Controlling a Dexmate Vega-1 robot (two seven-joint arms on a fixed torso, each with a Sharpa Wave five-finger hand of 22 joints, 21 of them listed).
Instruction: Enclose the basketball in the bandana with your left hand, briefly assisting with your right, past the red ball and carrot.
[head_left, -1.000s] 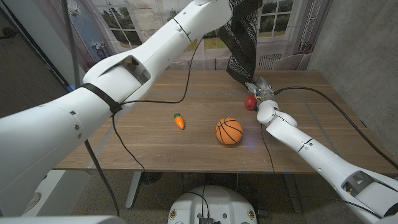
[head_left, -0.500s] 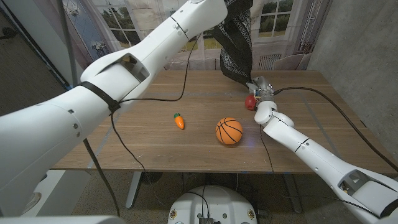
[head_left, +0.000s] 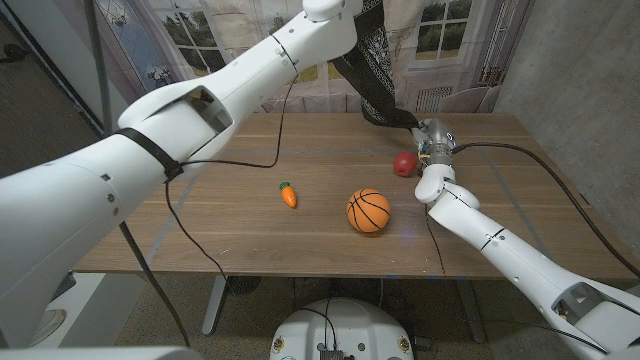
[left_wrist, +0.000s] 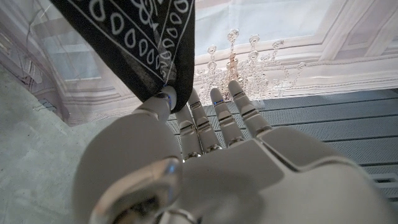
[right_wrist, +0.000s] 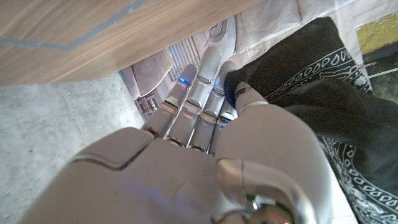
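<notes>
Above the tabletop's far edge, left hand (left_wrist: 186, 155) and right hand (head_left: 432, 140) both pinch the stretched bandana (head_left: 372, 75). Basketball (head_left: 369, 211) sits mid-table, near the front edge.

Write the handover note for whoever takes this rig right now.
Left hand: raised high, pinching the bandana by its top.
Right hand: gripping the bandana's lower end at the far right of the table.
Basketball: bare, front centre. Red ball beside the right hand; carrot left of the basketball.
Done: bandana held stretched between both hands.
Left: bring it over the basketball and enclose it.
</notes>
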